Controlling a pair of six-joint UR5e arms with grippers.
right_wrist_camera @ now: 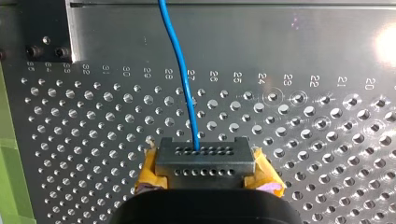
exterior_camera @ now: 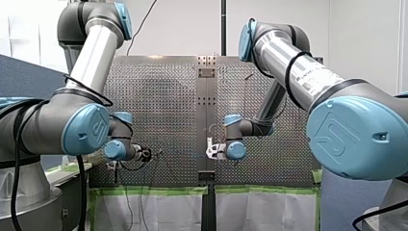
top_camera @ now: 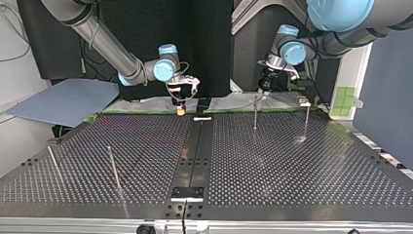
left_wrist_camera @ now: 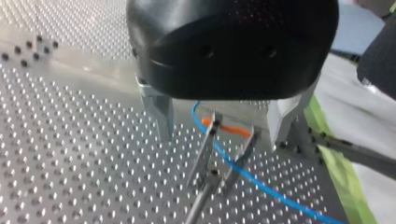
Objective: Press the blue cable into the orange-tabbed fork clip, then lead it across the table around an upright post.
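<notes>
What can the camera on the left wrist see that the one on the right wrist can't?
Only the left wrist view shows the fork clip with its orange tab, standing between my left hand's open metal fingers. Only the right wrist view shows my right hand, yellow-padded, shut on the dark grey block at the end of the blue cable, and the numbers printed along the rows of holes. Both show the blue cable and the perforated table.

The perforated metal table (top_camera: 292, 161) catches bright glare. Behind my right gripper (top_camera: 181, 109), a black backdrop (top_camera: 207, 44). Out to that gripper's side, away from my left gripper (top_camera: 263, 93), a grey-blue board (top_camera: 63, 101) lies near a white wall (top_camera: 12, 73). Past my left gripper stands a blue partition (top_camera: 384, 92).
</notes>
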